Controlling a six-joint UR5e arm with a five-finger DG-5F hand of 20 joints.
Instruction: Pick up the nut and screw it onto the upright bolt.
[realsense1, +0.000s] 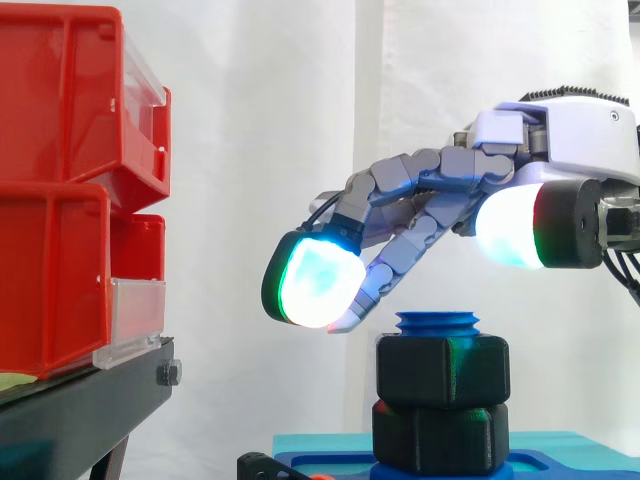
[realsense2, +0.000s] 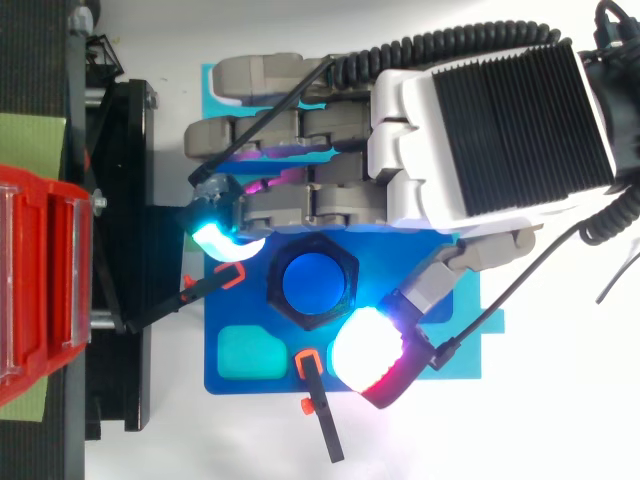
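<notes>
Hand (realsense1: 450, 185) hovers open and empty above black hexagonal nut (realsense1: 442, 372) on blue bolt (realsense1: 437, 322).

the black nut (realsense1: 442, 371) hides most of the blue bolt (realsense1: 437, 322) and the left edge crops the red bins (realsense1: 60, 180).

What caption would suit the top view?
Open robot hand hovering over a black nut on the blue bolt.

Level side and overhead views, both close, share the bolt (realsense1: 437, 322) (realsense2: 312, 280)
</notes>
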